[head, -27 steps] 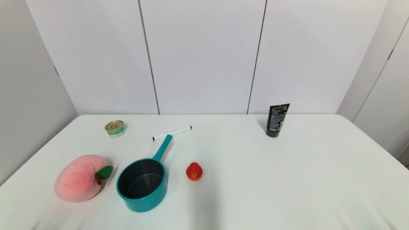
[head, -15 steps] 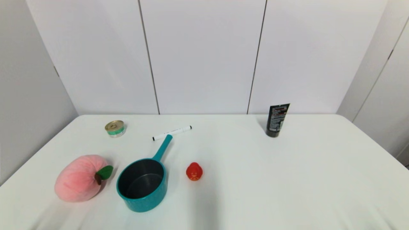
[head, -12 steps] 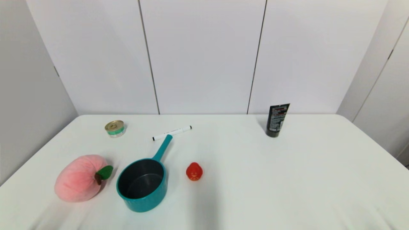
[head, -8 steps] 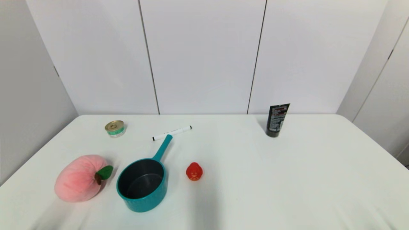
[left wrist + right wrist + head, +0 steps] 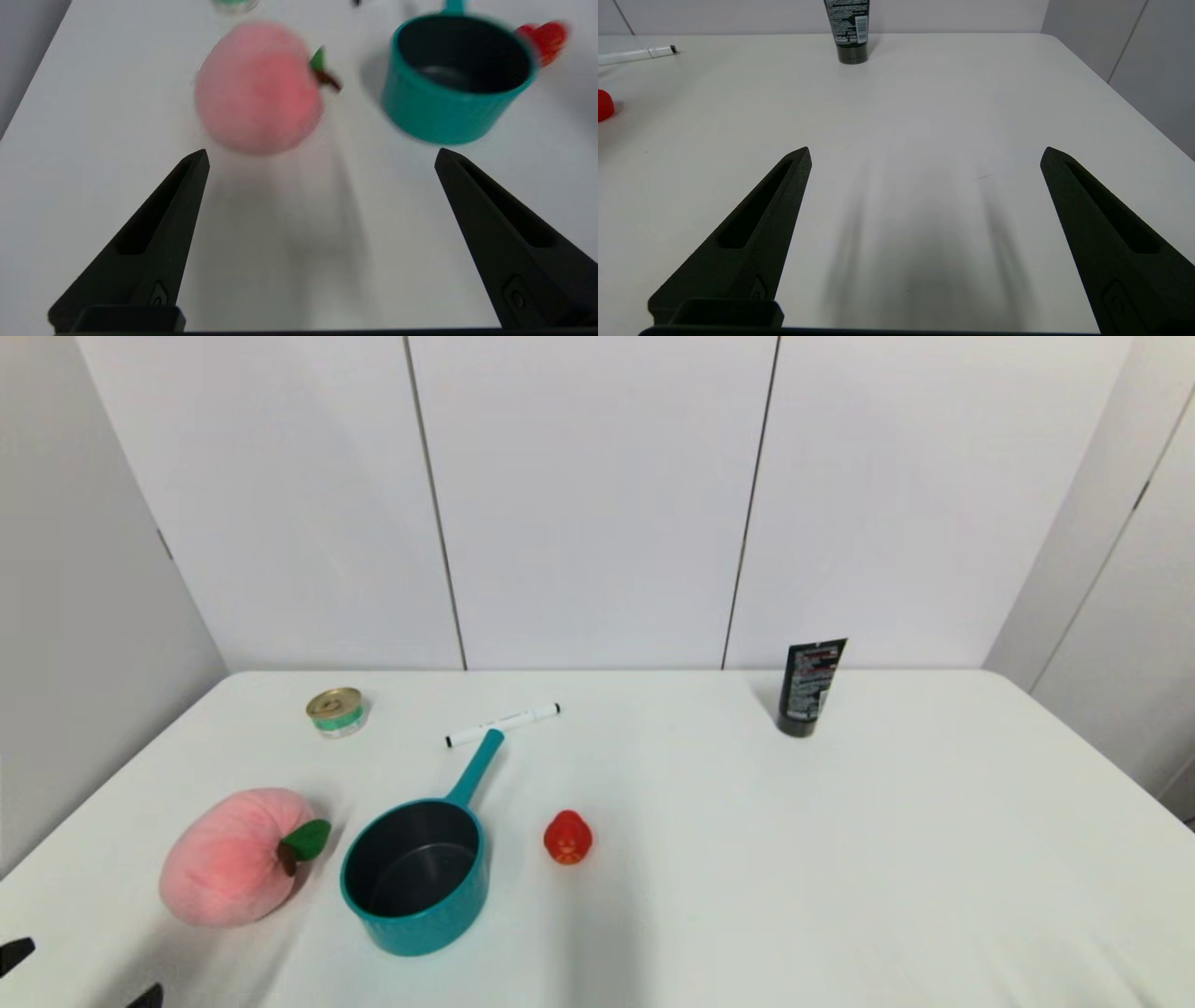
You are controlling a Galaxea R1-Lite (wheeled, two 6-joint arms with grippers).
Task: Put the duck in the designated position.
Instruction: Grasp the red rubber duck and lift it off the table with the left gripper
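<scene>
The duck (image 5: 569, 837), small, glossy and red, stands on the white table (image 5: 840, 859) just right of a teal pot (image 5: 417, 877). My left gripper (image 5: 82, 975) shows only its two black fingertips at the near left corner, well short of the duck. In the left wrist view my left gripper (image 5: 321, 151) is open and empty over bare table, with the duck (image 5: 544, 37) peeking out behind the pot (image 5: 455, 79). My right gripper (image 5: 925, 149) is open and empty, low over the table's right half; the duck (image 5: 602, 105) is far off to its side. Nothing marks the designated position.
A pink plush peach (image 5: 233, 856) lies left of the pot, close ahead of my left gripper. A small tin can (image 5: 336, 709) and a white marker (image 5: 502, 724) lie farther back. A black tube (image 5: 810, 688) stands at the back right.
My left gripper's fingertips have come into the head view at the bottom left corner. The duck and the other things have not moved.
</scene>
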